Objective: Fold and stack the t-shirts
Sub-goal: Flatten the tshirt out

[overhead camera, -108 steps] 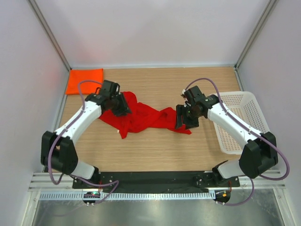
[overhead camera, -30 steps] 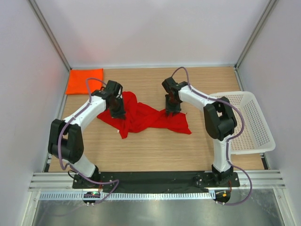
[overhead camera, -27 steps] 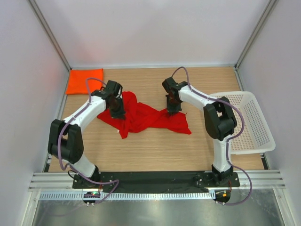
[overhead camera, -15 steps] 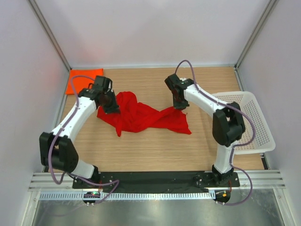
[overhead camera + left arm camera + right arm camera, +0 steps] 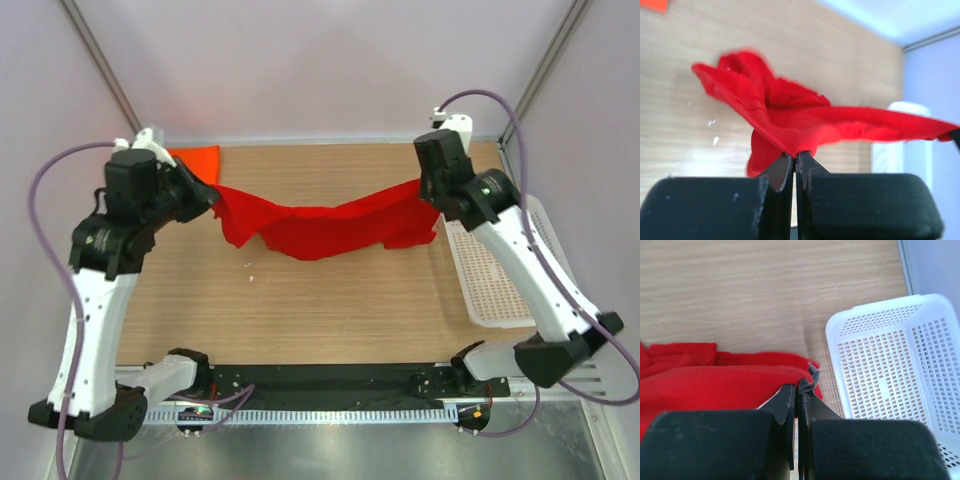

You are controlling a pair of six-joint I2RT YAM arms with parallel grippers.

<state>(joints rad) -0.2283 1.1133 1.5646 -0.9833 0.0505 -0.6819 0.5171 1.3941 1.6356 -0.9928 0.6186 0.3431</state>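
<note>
While both tools [image 5: 795, 159] [image 5: 798, 390] pinch it, red t-shirt [image 5: 320, 225] sags.

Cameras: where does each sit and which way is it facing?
Top external: above, behind the bases, looking down; both arms, left claw and right claw holding up the red shirt.
Left wrist: on left arm, facing across the table; own shut fingers.
Right wrist: on right arm, facing the table; own shut fingers.
Shared: all see the red shirt and white basket.
</note>
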